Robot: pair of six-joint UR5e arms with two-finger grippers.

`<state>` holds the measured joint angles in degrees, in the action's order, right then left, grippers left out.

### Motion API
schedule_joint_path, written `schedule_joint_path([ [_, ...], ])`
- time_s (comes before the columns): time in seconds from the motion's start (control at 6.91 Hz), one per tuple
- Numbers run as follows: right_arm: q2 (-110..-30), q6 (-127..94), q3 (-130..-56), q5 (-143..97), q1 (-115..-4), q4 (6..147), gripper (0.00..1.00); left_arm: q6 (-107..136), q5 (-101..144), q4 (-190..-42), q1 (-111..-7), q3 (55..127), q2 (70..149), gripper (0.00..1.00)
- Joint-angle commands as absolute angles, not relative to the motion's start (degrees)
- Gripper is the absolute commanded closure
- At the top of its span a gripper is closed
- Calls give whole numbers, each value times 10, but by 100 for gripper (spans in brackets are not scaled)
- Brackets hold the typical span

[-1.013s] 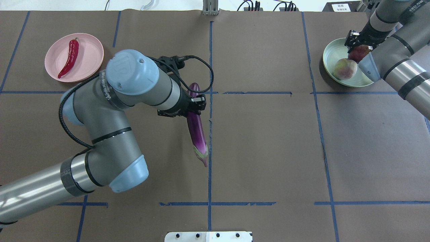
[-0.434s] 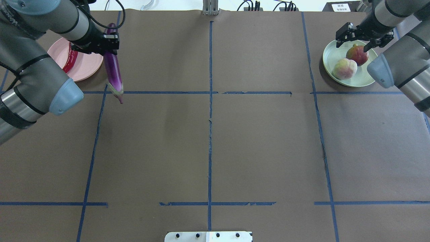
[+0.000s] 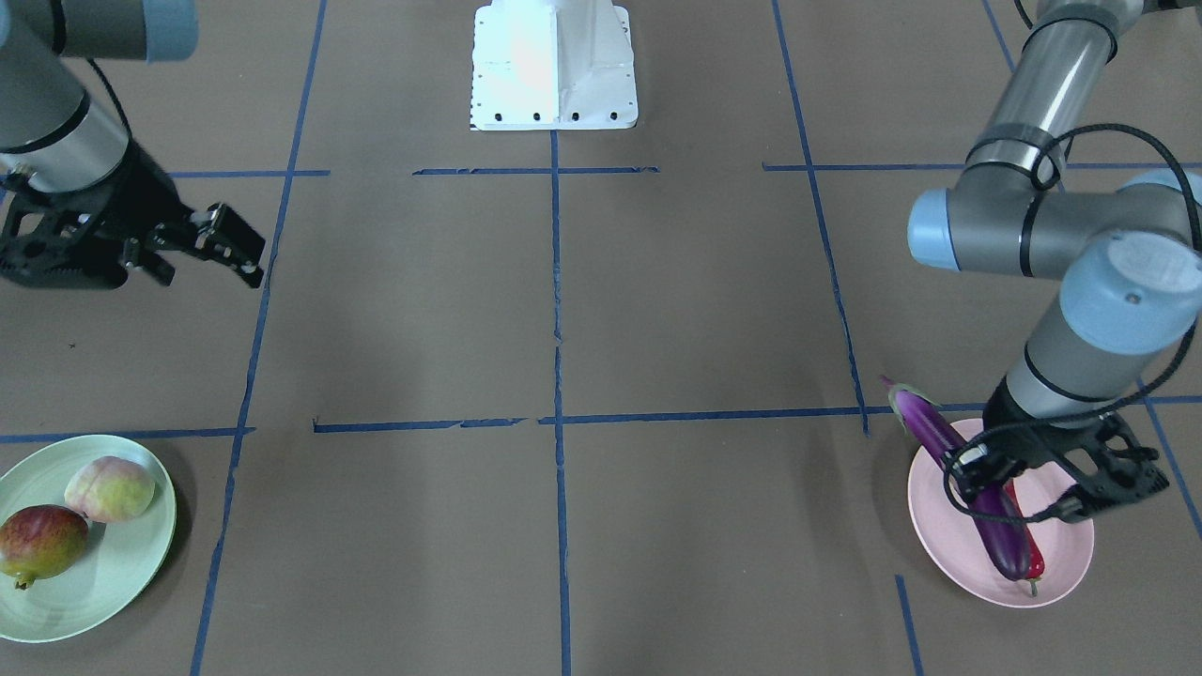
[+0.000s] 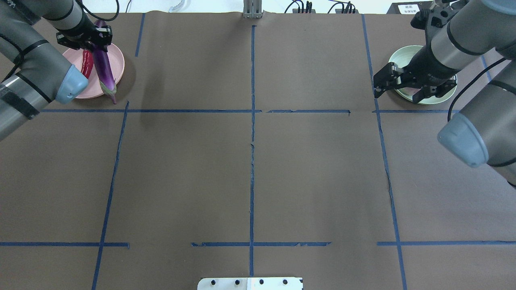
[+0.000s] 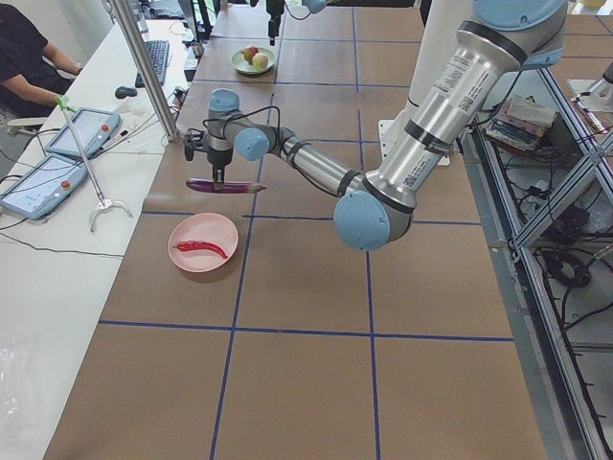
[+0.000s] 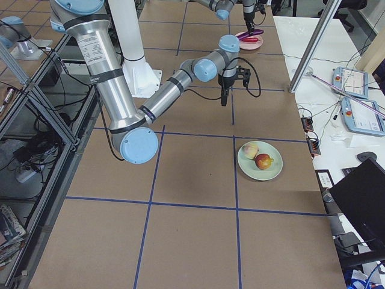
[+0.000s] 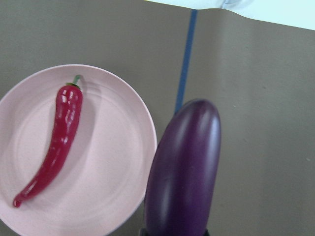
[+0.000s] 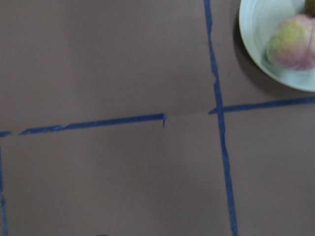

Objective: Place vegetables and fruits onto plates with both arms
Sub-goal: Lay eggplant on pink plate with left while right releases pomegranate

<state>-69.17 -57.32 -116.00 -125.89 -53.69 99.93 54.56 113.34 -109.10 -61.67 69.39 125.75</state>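
Note:
My left gripper (image 4: 98,39) is shut on the purple eggplant (image 4: 104,66) and holds it in the air over the pink plate (image 4: 118,60). The red chili (image 4: 86,66) lies on that plate. In the left wrist view the eggplant (image 7: 184,172) hangs over the pink plate's (image 7: 113,172) right edge, beside the chili (image 7: 61,132). My right gripper (image 4: 399,90) is open and empty, above the table at the near edge of the green plate (image 4: 399,56). The peach (image 3: 110,488) and the mottled red fruit (image 3: 42,543) lie on the green plate (image 3: 131,563).
The white base block (image 3: 552,61) stands at the robot's side of the table. Blue tape lines cross the brown table cover. A metal post (image 5: 144,67) and a side desk with tablets (image 5: 57,153) stand beyond the table's far edge.
My left arm carried the eggplant from mid-table to over the pink plate. My right gripper let go of the mottled fruit on the green plate and drew back from it.

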Motion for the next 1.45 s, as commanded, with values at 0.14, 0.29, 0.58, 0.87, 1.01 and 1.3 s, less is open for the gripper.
schedule_joint_path([
  [0.14, -690, -643, -1198, -1205, -455, 1020, 0, 480, 1133, -1159, -627, 571, 1288, 89],
  [0.29, -689, -645, -1198, -1205, -454, 1020, 0, 479, 1133, -1183, -627, 558, 1292, 31],
  [0.58, -687, -649, -1203, -1206, -453, 1020, 0, 480, 1133, -1191, -627, 549, 1292, 0],
  [0.87, -687, -649, -1209, -1205, -453, 1020, 0, 481, 1134, -1191, -627, 551, 1294, 0],
  [1.01, -690, -645, -1224, -1207, -461, 1020, 0, 485, 1142, -1198, -633, 557, 1295, 0],
  [1.3, -713, -595, -1224, -1229, -560, 1027, 0, 477, 1277, -1209, -676, 665, 1225, 0],
])
